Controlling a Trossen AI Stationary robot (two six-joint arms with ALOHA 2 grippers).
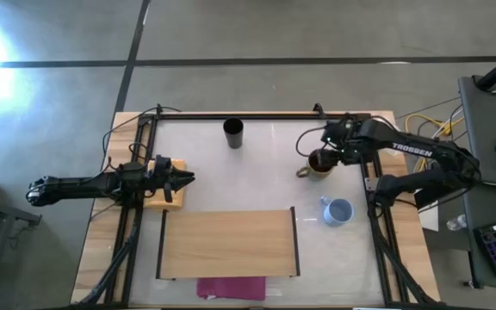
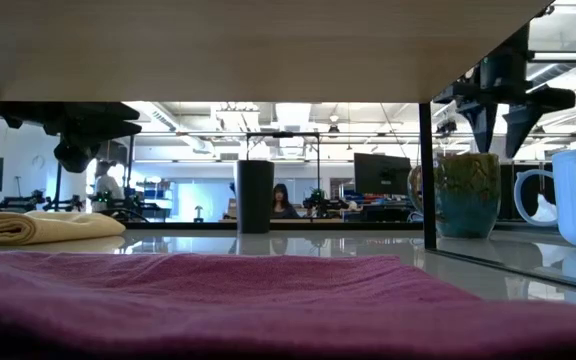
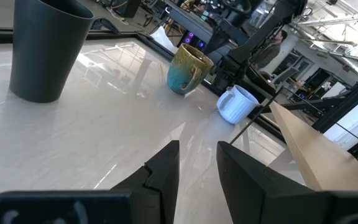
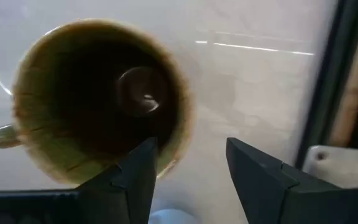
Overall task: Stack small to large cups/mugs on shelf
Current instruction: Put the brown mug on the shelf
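The brown mug (image 1: 319, 162) stands upright on its base at the table's far right, handle toward the left; it also shows in the right wrist view (image 4: 98, 106). My right gripper (image 4: 188, 168) is open just above its rim (image 2: 498, 140), one finger over the mouth and one outside the wall, touching nothing. The black cup (image 1: 233, 133) stands at the far middle. The pale blue mug (image 1: 338, 211) stands near the shelf's right end. The light-wood shelf (image 1: 229, 244) holds nothing. My left gripper (image 1: 182, 179) is open and empty over the yellow cloth (image 1: 166, 196).
A magenta strip (image 1: 231, 287) lies at the near edge in front of the shelf. A dark frame rail (image 1: 257, 115) runs along the far edge, and rails line both sides. Bare white tabletop lies between the cup, the mugs and the shelf.
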